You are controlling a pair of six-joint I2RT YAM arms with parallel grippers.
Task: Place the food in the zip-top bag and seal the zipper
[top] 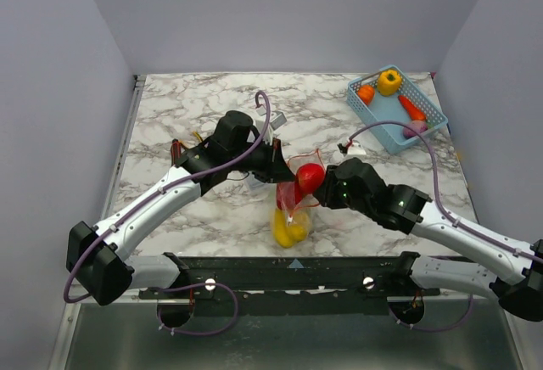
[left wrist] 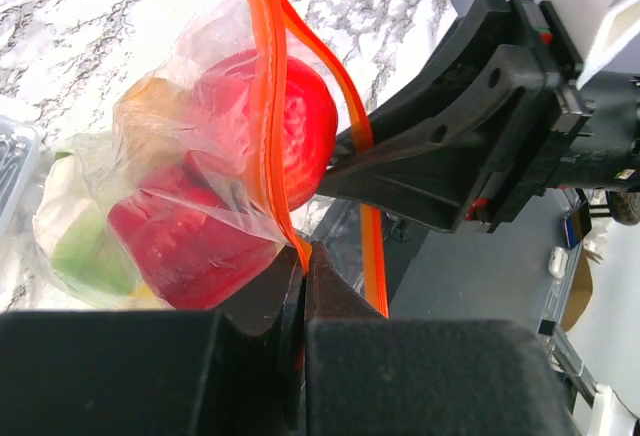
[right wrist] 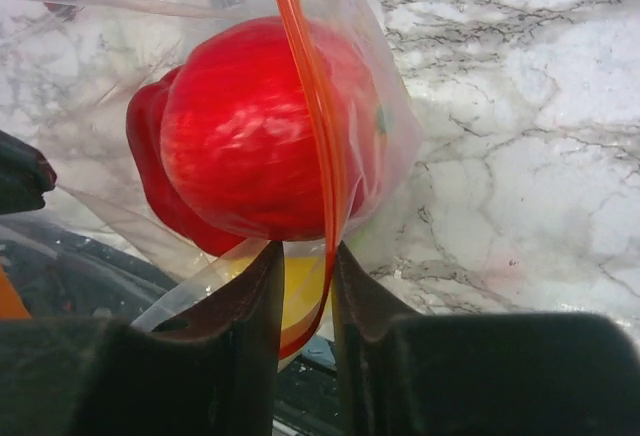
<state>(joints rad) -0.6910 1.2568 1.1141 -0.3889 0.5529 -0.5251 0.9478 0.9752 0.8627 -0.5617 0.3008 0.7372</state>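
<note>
A: Left gripper (left wrist: pixel 302 261), state?
B: Jaws pressed fully together, pinching the zipper (left wrist: pixel 264 106) at one end of the bag (top: pixel 293 204) mouth

A: Right gripper (right wrist: pixel 305 276)?
B: Jaws stand at a narrow gap, with the red-orange strip and a fold of clear plastic loose between them, not yet clamped, just under the red apple (right wrist: pixel 250 136)

A: Where is the bag?
B: Strung between the two grippers, above the middle of the near edge of the counter (top: pixel 195 98). Cannot tell whether its bottom rests on the marble. The two zipper strips stand apart, so the mouth is unsealed

A: Contents?
B: The apple at the mouth; a red pepper (left wrist: pixel 190 246), a white-green piece (left wrist: pixel 85 236) and a yellow piece (top: pixel 287 230) deeper in

A: Elsewhere?
B: Blue basket (top: pixel 383 122) at the far right corner holds a yellow pepper (top: pixel 390 81), an orange piece (top: pixel 366 93) and a carrot (top: pixel 413 109)
</note>
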